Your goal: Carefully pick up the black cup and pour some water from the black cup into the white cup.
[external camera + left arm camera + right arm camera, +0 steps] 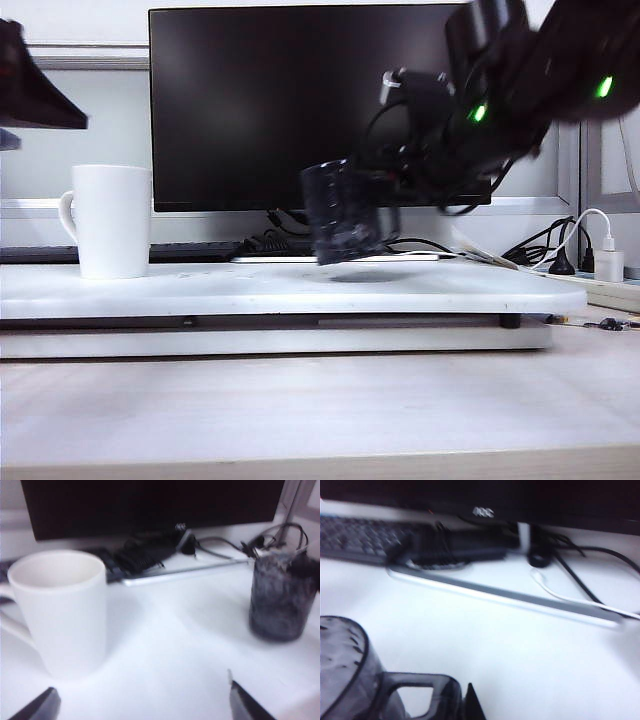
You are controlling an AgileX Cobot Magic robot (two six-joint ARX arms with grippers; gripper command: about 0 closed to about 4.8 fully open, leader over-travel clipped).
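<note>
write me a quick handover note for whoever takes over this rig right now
Right gripper: shut on the small dark glossy textured tumbler, which is tilted and lifted just off the white board, mid-board.
Left gripper: jaws open, empty, well above the board facing the plain white ceramic mug.
Mug stands upright at the board's left end, apart from the tumbler.
Done: pickup. Left: carry to the mug, pour some water.

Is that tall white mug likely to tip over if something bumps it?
Probably not easily: the white cup stands upright on the flat white board and looks like thick, fairly heavy ceramic. It narrows toward its base, so a push near the rim could rock it. Its glazed surface looks smooth, perhaps slippery.
</note>
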